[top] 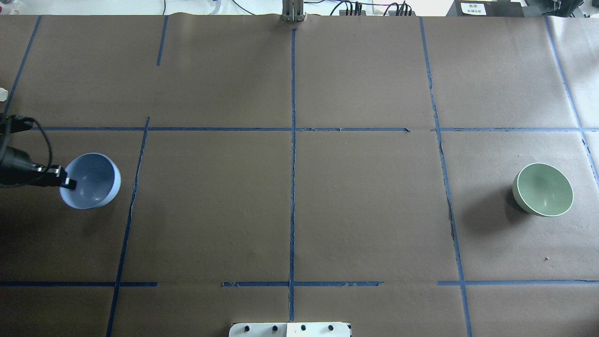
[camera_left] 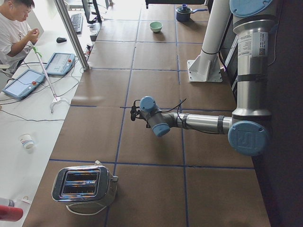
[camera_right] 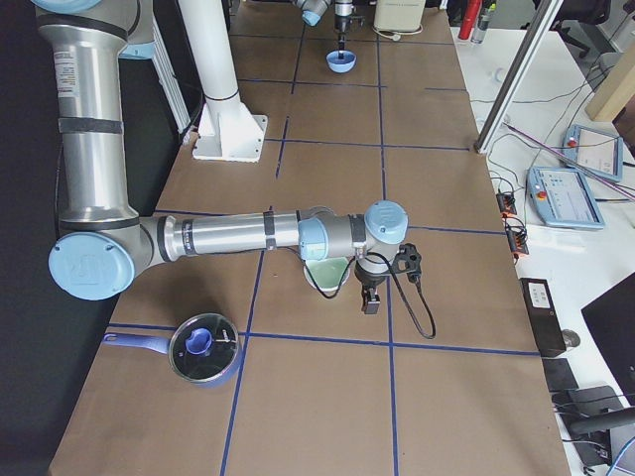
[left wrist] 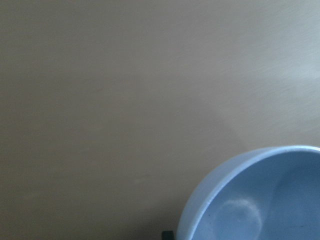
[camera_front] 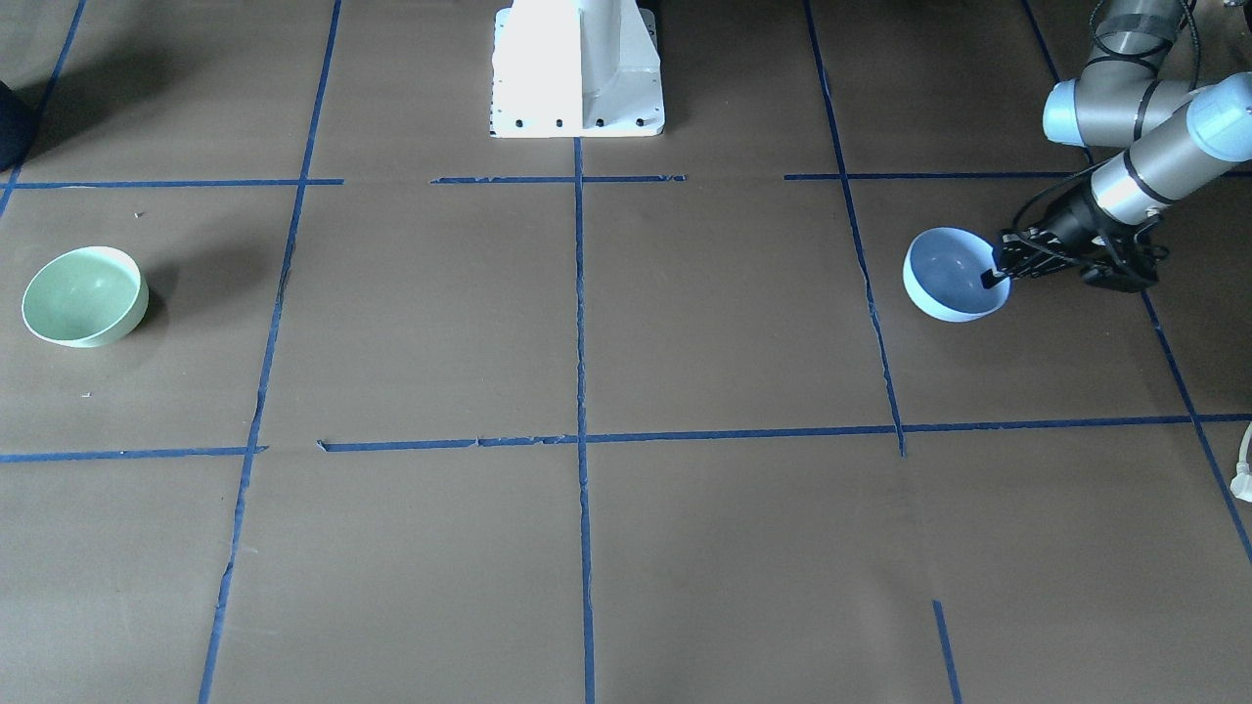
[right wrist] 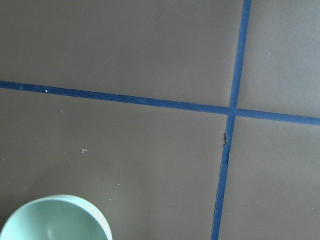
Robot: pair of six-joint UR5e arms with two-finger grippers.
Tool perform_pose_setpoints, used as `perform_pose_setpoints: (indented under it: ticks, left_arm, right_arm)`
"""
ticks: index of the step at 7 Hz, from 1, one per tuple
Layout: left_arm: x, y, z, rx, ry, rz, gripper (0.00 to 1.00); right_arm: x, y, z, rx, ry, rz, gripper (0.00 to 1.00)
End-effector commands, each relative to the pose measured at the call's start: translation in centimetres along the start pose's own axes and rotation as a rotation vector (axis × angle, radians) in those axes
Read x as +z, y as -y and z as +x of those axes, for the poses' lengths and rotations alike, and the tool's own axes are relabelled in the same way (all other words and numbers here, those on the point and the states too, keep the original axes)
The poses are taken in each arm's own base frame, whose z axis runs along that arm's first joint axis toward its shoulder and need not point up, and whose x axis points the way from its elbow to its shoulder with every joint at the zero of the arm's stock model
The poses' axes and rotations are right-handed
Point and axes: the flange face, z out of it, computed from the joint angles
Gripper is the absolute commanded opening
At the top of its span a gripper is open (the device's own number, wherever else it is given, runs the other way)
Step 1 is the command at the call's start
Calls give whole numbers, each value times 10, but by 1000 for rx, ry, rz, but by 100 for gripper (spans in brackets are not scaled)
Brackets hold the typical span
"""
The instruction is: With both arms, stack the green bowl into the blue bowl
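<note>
1. Front-facing view: the left gripper (camera_front: pixel 996 272) straddles the rim of the small, smooth, pale periwinkle blue bowl (camera_front: pixel 947 269), with one finger inside. It is pinching the rim. A thin hold on one side of a slick rim could let the bowl tip or slip when lifted.
2. Overhead: the small, smooth, mint green bowl (top: pixel 543 189) sits at the far end of the brown paper-covered table (top: pixel 365 210), well apart from the blue bowl. A long carry gives a weak hold time to fail.
3. Left side view: I cannot make out the blue bowl under the left arm (camera_left: pixel 189 120).
4. Right side view: the right gripper (camera_right: pixel 369 297) hangs just beside the green bowl. I cannot tell whether it is spread or closed. If it comes down off-line, it could knock the bowl aside.
5. Left wrist: only part of the blue bowl shows, so the bite may be shallow.
6. Right wrist: the green bowl sits in the bottom corner, off-centre.
</note>
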Motion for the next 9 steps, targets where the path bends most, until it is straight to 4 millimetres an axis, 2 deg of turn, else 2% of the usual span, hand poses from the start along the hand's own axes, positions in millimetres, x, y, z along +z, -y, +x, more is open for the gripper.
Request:
perform_pose_setpoints:
  ticks: [1, 2, 3, 4, 5, 8, 9]
  left_arm:
    - [39, 7, 183, -70, -152, -27, 0]
    - [70, 6, 282, -117, -136, 5, 0]
    - [102, -9, 359, -131, -46, 58, 0]
    - [129, -34, 401, -123, 26, 92, 0]
    - [149, -54, 407, -103, 51, 104, 0]
    - [171, -66, 400, -95, 86, 107, 0]
    - [171, -66, 400, -95, 86, 107, 6]
  right_arm:
    - [3, -1, 2, 9, 24, -10, 100]
    - [2, -2, 2, 19, 48, -9, 100]
    - [2, -2, 2, 18, 47, -8, 100]
    - [2, -2, 3, 18, 41, -7, 100]
    - [2, -2, 4, 16, 39, -8, 100]
    - [1, -1, 2, 18, 41, -4, 100]
    - [-3, 0, -2, 4, 43, 3, 100]
